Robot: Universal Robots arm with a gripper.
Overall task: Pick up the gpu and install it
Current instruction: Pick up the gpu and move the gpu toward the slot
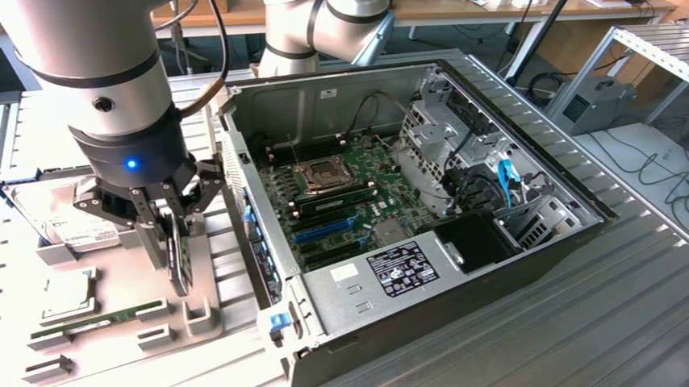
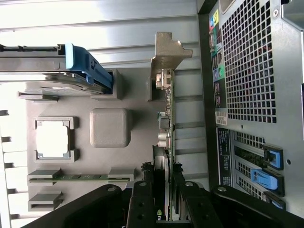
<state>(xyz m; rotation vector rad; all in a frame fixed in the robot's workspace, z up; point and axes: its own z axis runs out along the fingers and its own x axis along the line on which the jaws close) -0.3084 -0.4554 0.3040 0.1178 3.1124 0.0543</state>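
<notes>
The pincer (image 1: 176,254) is clenched on the gpu (image 1: 183,278), one black finger on each face of the card. In the wrist view the fingers (image 2: 142,190) press against the thin green board, and the gpu (image 2: 167,118) runs away from them edge-on, ending in its silver bracket (image 2: 168,52). The card stands on its edge, upright, over the grey holder tray (image 1: 119,282), just beside the outer wall of the open computer case (image 1: 431,201). Whether its lower edge still sits in the tray's slot cannot be told.

Also on the tray lie a hard drive (image 1: 64,226) with a white label, a square processor chip (image 1: 64,294) and a long memory stick (image 1: 97,318), each in its own holder. Inside the case the motherboard (image 1: 344,185) lies flat, with blue expansion slots (image 1: 323,230) near the wall that faces the pincer.

Tray and case both rest on a bench (image 1: 603,306) of ribbed grey metal. Behind it stand wooden desks (image 1: 453,10), and at the exterior view's right there are loose cables on the floor (image 1: 657,161).
</notes>
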